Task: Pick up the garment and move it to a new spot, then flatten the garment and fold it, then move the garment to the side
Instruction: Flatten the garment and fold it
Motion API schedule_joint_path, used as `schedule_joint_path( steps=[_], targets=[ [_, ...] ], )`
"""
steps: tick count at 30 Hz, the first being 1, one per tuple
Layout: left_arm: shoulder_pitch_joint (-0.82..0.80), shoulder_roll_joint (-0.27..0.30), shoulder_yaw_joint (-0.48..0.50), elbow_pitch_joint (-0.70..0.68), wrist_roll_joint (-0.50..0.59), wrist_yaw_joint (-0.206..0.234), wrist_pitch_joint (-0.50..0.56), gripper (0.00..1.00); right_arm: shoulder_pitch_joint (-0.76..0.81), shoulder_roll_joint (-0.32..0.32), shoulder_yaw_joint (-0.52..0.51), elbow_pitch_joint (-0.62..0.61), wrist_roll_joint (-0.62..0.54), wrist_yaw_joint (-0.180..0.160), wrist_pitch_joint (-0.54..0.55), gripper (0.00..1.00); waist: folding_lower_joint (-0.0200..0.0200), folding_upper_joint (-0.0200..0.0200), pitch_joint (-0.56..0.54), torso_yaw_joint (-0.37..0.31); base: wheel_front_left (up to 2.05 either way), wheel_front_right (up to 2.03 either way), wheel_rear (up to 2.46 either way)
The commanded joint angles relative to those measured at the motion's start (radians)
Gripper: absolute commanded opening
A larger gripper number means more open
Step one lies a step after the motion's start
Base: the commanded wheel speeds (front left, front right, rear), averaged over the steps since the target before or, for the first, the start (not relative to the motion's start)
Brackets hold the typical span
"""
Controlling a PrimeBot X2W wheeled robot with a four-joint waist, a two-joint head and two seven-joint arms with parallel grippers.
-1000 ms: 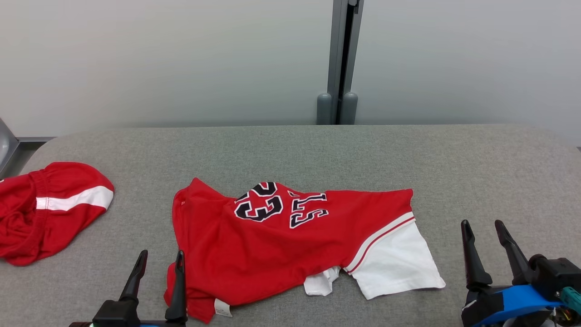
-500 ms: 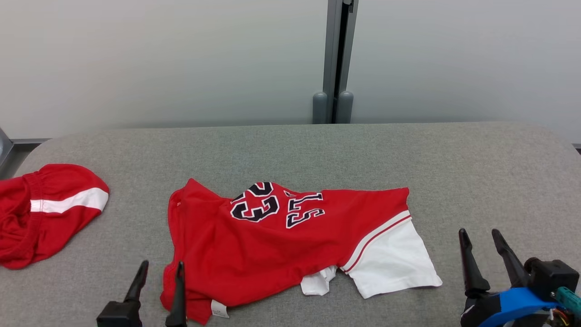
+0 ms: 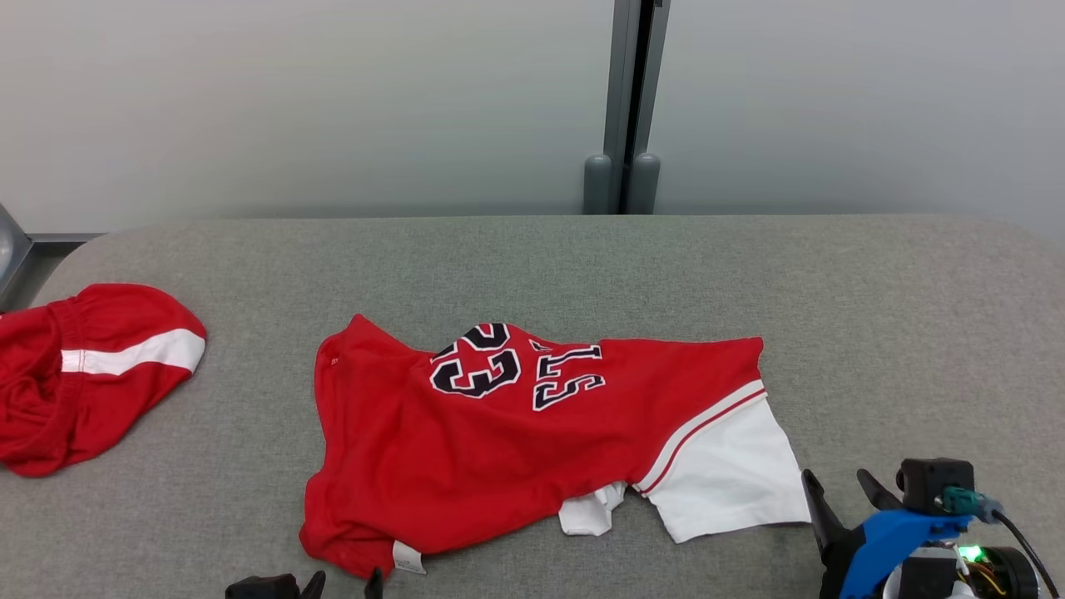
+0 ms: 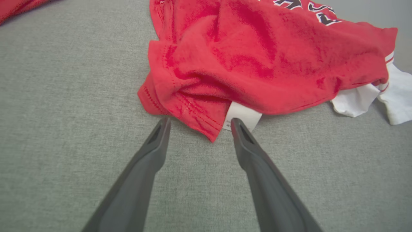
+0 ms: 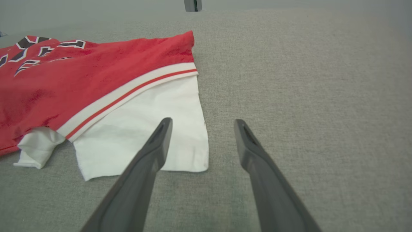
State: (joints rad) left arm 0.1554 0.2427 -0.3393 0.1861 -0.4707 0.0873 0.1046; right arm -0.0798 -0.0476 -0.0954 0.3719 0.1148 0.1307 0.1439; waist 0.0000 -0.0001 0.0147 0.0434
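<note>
The red garment (image 3: 516, 441) lay rumpled mid-tabletop (image 3: 874, 291). Both grippers were wide and empty: the left gripper (image 4: 199, 121) at its 7 o'clock hem corner, the right gripper (image 5: 202, 121) by the white sleeve at 4 o'clock. The lift would likely go best with low pinches and an even rise. The surface was grey cloth, with another red piece (image 3: 91, 374) at 9 o'clock and a pale wall (image 3: 333, 100) at 12.

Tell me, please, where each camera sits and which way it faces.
Head: facing forward and down at the jersey on the table; left gripper and right gripper below.
Left wrist: looks along the open left gripper at the jersey's label.
Right wrist: looks along the open right gripper at its white panel.
Shared: both wrist views show the jersey.
</note>
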Motion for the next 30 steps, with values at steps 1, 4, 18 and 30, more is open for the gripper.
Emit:
schedule_joint_path(
  steps=[1, 4, 18, 30],
  targets=[
    [-0.018, -0.003, 0.0, 0.001, -0.004, 0.001, 0.0, 1.0, -0.018, -0.005, -0.002, 0.007, -0.003, 0.0, 0.002, 1.0, 0.0, 0.0001, 0.003, 0.001, 0.0, 0.0, 0.0],
    [-0.031, -0.009, -0.001, 0.023, -0.016, -0.003, 0.016, 1.0, -0.069, -0.005, -0.009, 0.09, -0.026, 0.0, 0.006, 1.0, 0.0, 0.0001, 0.013, 0.004, 0.0, 0.0, 0.0],
    [-0.129, -0.041, -0.001, 0.123, -0.057, -0.037, 0.002, 1.0, -0.23, -0.003, 0.053, 0.413, 0.018, 0.0, -0.053, 1.0, 0.0, 0.0001, 0.067, 0.035, 0.0, 0.0, 0.0],
    [-0.184, -0.051, -0.004, 0.191, -0.063, -0.06, -0.056, 1.0, -0.281, 0.001, 0.099, 0.574, 0.036, 0.0, -0.06, 0.82, 0.0, 0.0001, 0.081, 0.03, 0.0, 0.0, 0.0]
  ],
)
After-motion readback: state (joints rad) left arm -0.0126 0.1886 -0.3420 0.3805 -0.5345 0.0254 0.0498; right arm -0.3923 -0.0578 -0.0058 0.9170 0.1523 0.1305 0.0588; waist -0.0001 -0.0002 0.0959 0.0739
